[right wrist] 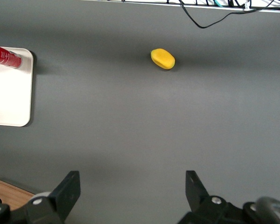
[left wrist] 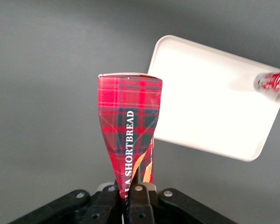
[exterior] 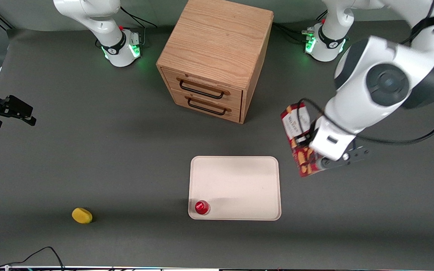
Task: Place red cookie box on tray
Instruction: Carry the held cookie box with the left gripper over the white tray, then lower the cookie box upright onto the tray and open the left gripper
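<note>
- The left arm's gripper holds the red cookie box off the table, just beside the tray on the working arm's side.
- In the left wrist view its 2 fingers are pressed in on the red cookie box at one end, and the carton looks squeezed and twisted where they pinch it.
- The pickup therefore looks done: the box is lifted and carried, its white label panel toward the wooden drawer cabinet.
- The box is not yet over the tray; from the front it hangs above bare table beside the tray's rim.
- What is left, judging from this: a short sideways move over the tray, a descent, and the release.
- A small round red object stands in 1 corner of the tray, nearest the front camera; the rest of the surface looks free for the box.
- A yellow object lies well apart, toward the parked arm's end.
</note>
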